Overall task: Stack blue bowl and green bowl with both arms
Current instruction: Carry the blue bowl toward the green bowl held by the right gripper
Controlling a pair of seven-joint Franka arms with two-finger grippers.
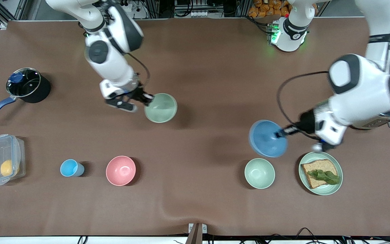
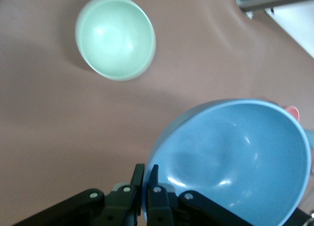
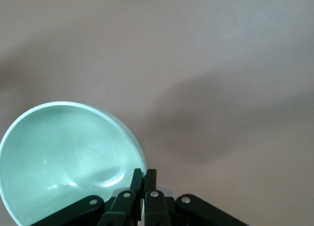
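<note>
- Green bowl: lifted off the counter, tilted, over the middle of the counter toward the right arm's end. Right gripper clamped together on its rim; the right wrist view shows the wall pinched between the fingers.
- Blue bowl: also up in the air and tilted steeply, over the counter just beside the mint bowl and the plate with bread. Left gripper clamped on its rim; pinch confirmed in the left wrist view.
- Bowls well apart; stacking not yet done.
- Risk 1: both holds are thin rim pinches on smooth walls. A bowl could swing or slip out if moved quickly.
- Risk 2: the blue bowl hangs high near the mint bowl and plate. A low sweep could knock them.
- Risk 3: mismatched tilt at the meeting point would make rims clash instead of nesting.
</note>
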